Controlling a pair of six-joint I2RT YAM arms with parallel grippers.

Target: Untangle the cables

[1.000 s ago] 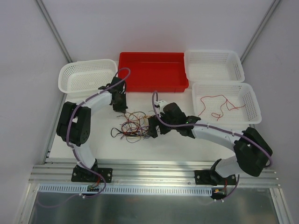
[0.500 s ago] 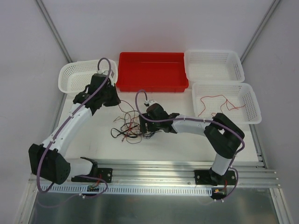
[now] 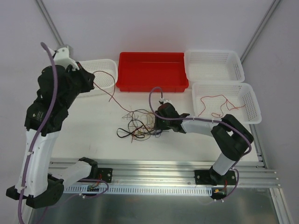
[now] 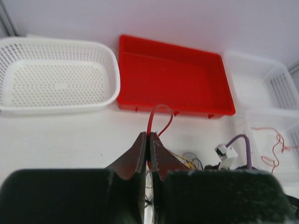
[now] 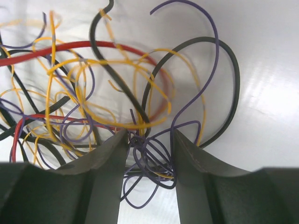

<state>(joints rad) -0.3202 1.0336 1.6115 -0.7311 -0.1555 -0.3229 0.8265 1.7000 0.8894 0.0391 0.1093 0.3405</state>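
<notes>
One sorted: a red cable [image 3: 219,103] lies alone in the near right basket [image 3: 254,109], well apart from the heap.
Tangle: the other cables [image 3: 138,123] (black, purple, yellow, red) sit knotted on the table [image 3: 88,130] between the arms, in front of the red bin [image 3: 152,70].
Left gripper [image 4: 149,140]: pinched tight on a second red cable [image 4: 161,106], held high beside the left basket [image 3: 107,65]. In the top view the strand runs from the fingers down into the heap.
Right gripper [image 5: 149,161]: low in the heap, jaws half apart, straddling a bunch of purple loops [image 5: 149,149]. No firm clamp visible.
Step in hand: probably drawing the red strand out while the right side goes to pin or grab the purple bunch.
Done: roughly one cable out of several.
Left: the red strand's far end is in the knot. Black, purple and yellow are all unsorted, and yellow winds through most of the others. Most of the job is ahead.
Risk: pulling the red strand may drag the whole heap along if nothing holds it down.
</notes>
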